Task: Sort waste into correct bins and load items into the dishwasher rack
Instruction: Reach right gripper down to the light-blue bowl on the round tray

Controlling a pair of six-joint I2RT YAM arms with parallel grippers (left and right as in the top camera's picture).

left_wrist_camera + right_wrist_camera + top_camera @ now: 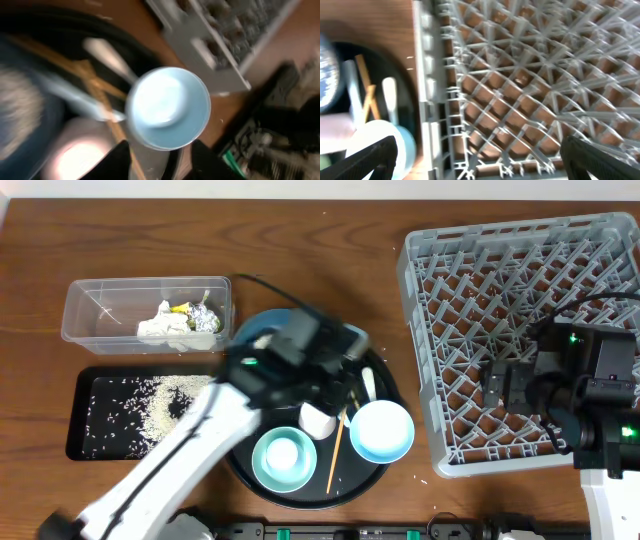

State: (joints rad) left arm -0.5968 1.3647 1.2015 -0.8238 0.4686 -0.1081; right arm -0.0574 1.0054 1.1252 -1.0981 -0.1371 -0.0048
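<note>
Desk (300, 240): dark brown wood, with a pale wall strip along its far edge.

Dishwasher rack (420, 360): right side of the desk, set slightly askew to the desk's edges.

Clear tub (90, 305): far left, long axis parallel to the front edge. It holds tissue (160, 325), a yellow-green wrapper (180, 307) and foil (205, 318).

Black tray (80, 430): just in front of the tub, same axis, with rice (165, 400) spread inside.

Round tray (370, 480): mid-front, carrying a teal bowl (282, 458), a light blue bowl (382, 430) and a white cup (318, 418). A chopstick (337, 450) also lies there, running nearly front-to-back, its far end leaning right.

Left pincer (159, 155): over the round tray, pointing at the light blue bowl. Jaws partway apart; blurred, nothing seen gripped.

Right pincer (480, 165): above the rack's grid, jaws spread wide, empty.
</note>
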